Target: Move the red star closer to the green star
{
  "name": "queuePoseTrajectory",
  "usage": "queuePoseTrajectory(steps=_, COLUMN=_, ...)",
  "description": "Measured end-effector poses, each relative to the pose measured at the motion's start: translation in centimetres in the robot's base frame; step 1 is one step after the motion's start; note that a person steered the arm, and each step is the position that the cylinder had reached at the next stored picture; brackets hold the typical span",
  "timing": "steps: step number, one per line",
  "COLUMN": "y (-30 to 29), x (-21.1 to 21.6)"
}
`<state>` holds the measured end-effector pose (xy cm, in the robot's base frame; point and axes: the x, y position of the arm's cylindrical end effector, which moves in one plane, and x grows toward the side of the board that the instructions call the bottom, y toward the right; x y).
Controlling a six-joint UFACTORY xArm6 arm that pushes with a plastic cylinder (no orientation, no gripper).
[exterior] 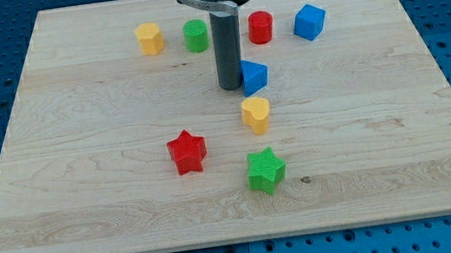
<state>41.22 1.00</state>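
Red star (186, 152) sits just up-left of the green star (265, 170); light, rigid, probably slides easily. No fingers, just 1 rod tip (232, 87) beside the blue triangle (254, 75); push its left side.

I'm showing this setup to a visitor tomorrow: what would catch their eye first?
Probably the dark rod coming down from the view's top, my tip resting at the left side of a blue block mid-board. Next, the red star and green star toward the view's bottom, apart, with a yellow block above them.
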Motion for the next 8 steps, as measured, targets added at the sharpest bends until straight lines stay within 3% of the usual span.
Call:
queuePoseTrajectory(steps=1, y=-0.5, x=0.0)
queuePoseTrajectory(steps=3, y=-2.2, x=6.5)
queuePoseTrajectory(steps=8, y=-11.6, x=7.8)
